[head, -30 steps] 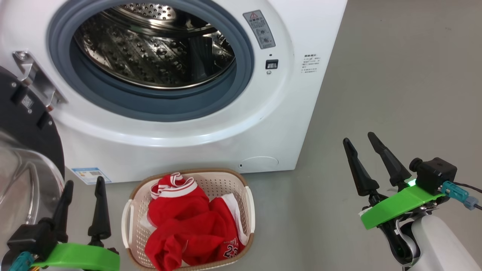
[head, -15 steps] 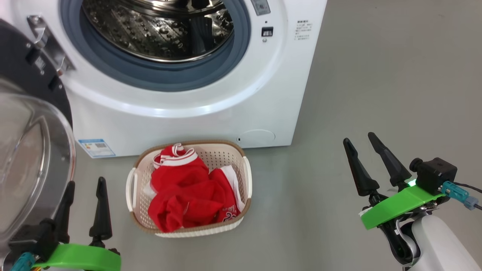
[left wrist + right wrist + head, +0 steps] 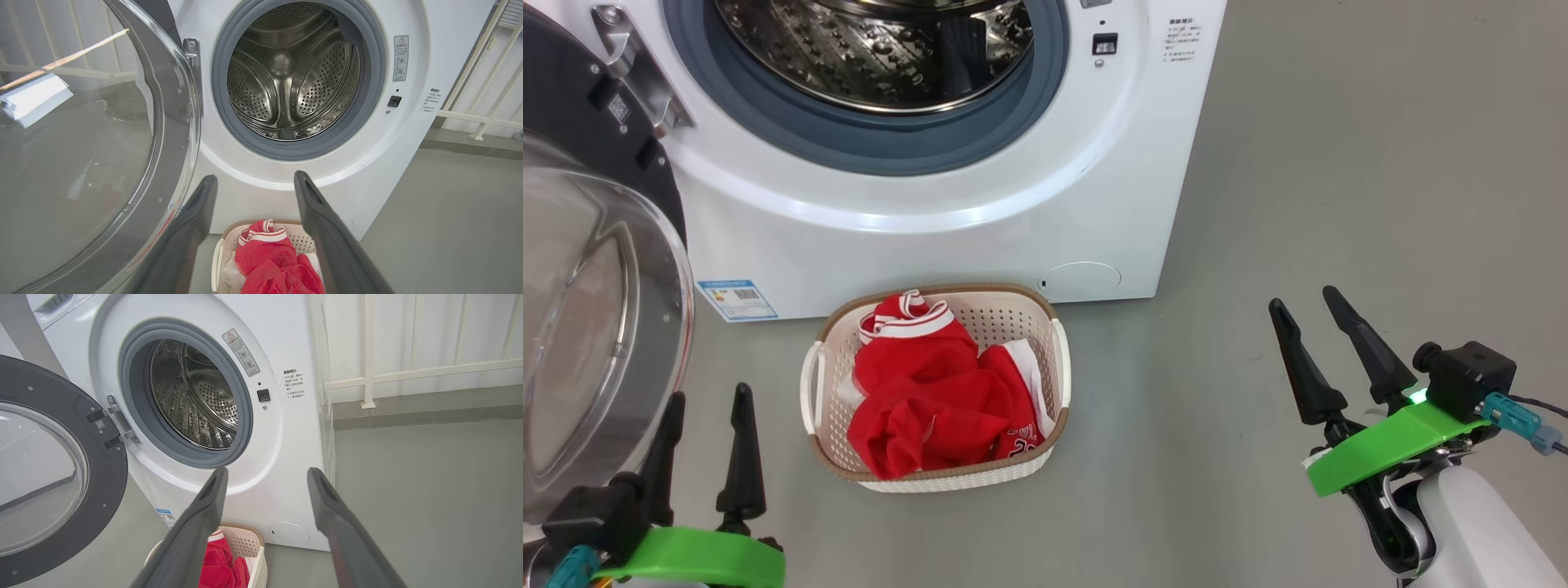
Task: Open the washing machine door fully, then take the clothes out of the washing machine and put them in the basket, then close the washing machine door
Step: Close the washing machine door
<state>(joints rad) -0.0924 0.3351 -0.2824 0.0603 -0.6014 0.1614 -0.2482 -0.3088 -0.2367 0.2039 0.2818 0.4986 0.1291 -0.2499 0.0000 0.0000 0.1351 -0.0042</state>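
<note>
The white washing machine (image 3: 980, 237) (image 3: 412, 134) (image 3: 298, 428) stands ahead with its steel drum (image 3: 290, 77) bare. Its black round door (image 3: 580, 269) (image 3: 81, 163) (image 3: 49, 469) hangs swung open on the left, glass bowl facing me. On the floor in front sits the cream basket (image 3: 1058, 384) (image 3: 218, 261) (image 3: 259, 551) with the red clothes (image 3: 931, 392) (image 3: 273, 265) (image 3: 222, 565) heaped inside. My left gripper (image 3: 707, 400) (image 3: 253, 181) is open and empty beside the door, left of the basket. Open and empty too, my right gripper (image 3: 1307, 298) (image 3: 265, 473) hovers over bare floor, right of the basket.
Grey floor (image 3: 1339, 163) stretches to the right of the machine. A white railing (image 3: 408, 371) and a low ledge run behind it on the right side.
The head camera has tilted or backed off, so machine and basket sit higher in the picture and more of the door shows. Both grippers hold the same open pose.
</note>
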